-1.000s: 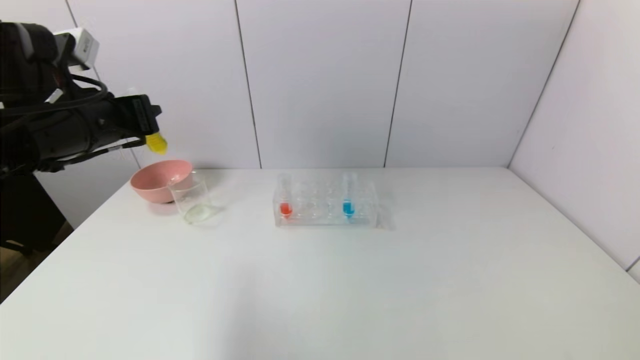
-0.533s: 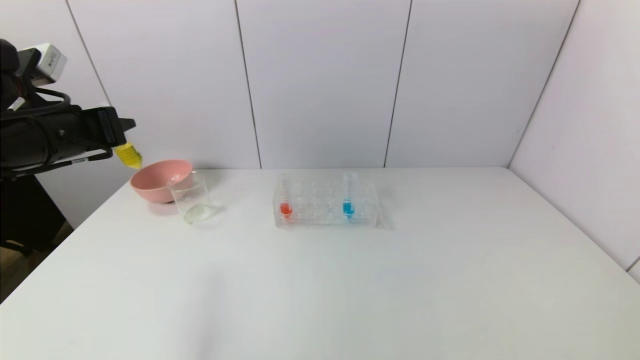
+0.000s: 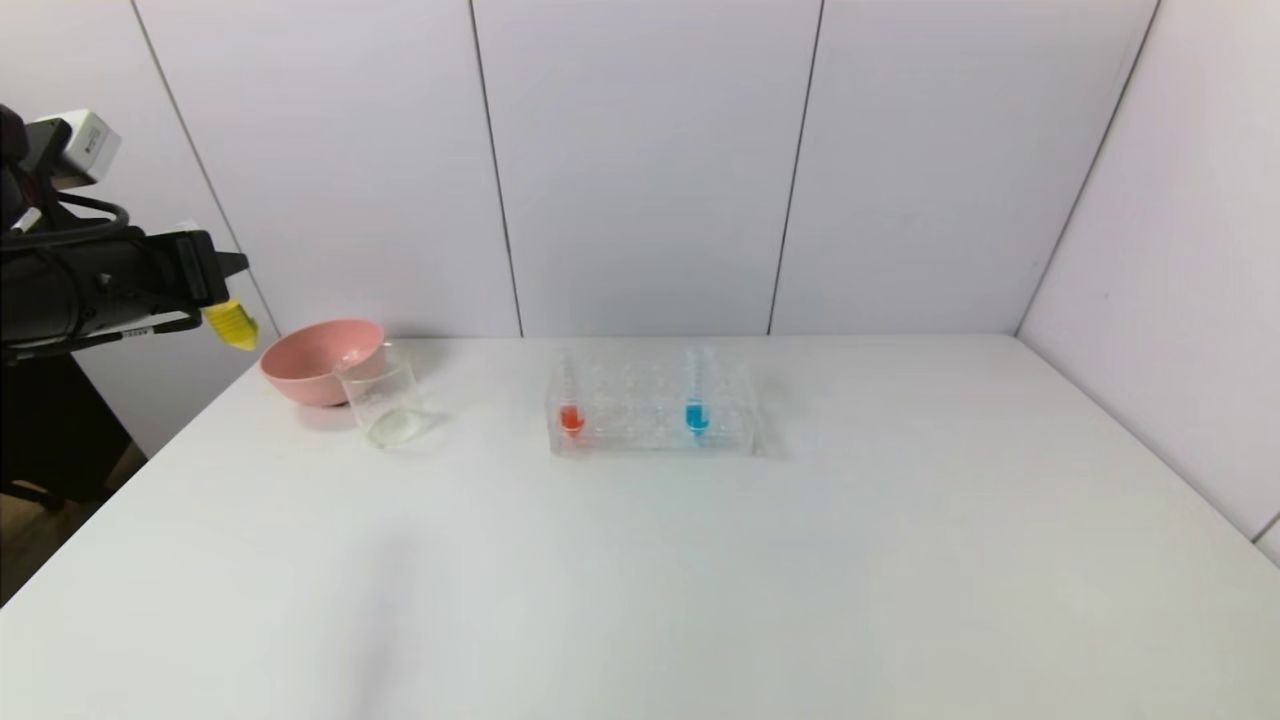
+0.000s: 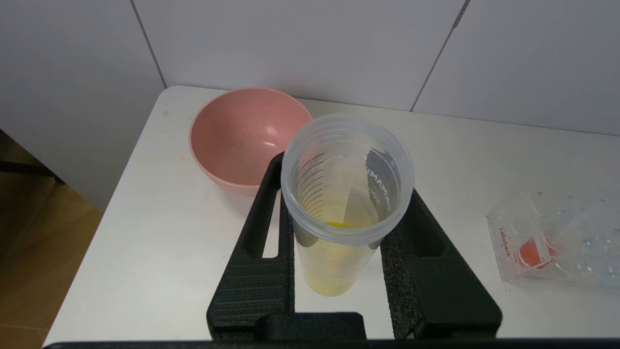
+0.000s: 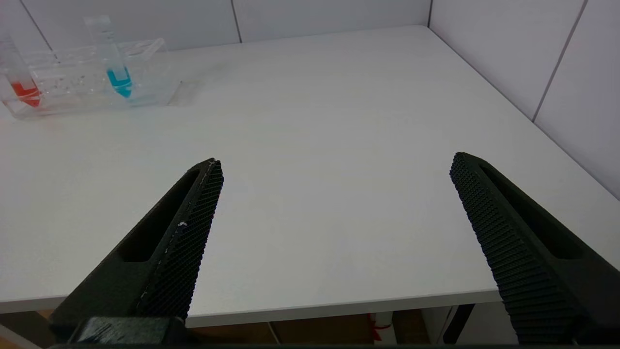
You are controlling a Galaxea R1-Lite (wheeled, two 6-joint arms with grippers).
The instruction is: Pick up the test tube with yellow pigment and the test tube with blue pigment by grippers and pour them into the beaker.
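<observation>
At the far left of the head view, off the table's left edge, we see the left gripper (image 3: 215, 280) held in the air, its black fingers clamped on the test tube with yellow pigment (image 3: 232, 325). The tube's yellow end pokes out below the fingers, just left of the pink bowl (image 3: 322, 360) and above the level of its rim. In the left wrist view we look straight down the tube's open mouth (image 4: 347, 177): it sits pinched between the two black fingers (image 4: 261, 271), with yellow liquid pooled at its bottom, and the pink bowl (image 4: 244, 133) lies beyond it on the white table (image 4: 169, 252).

The beaker (image 3: 385, 405) stands upright on the table (image 3: 700, 580), touching or just in front of the bowl on its right side; we cannot tell which. It looks clear, with no colour in it.

Near the middle of the table stands the clear plastic rack (image 3: 655, 410). The test tube with blue pigment (image 3: 697, 400) stands upright in it toward its right end, and a tube with red-orange liquid (image 3: 571, 405) stands toward its left end.

The right gripper (image 5: 334, 203) does not show in the head view. Its own wrist view shows its two fingers spread wide apart with nothing between them, over the near right part of the table, well apart from the rack (image 5: 82, 82) and the blue tube (image 5: 114, 63).
</observation>
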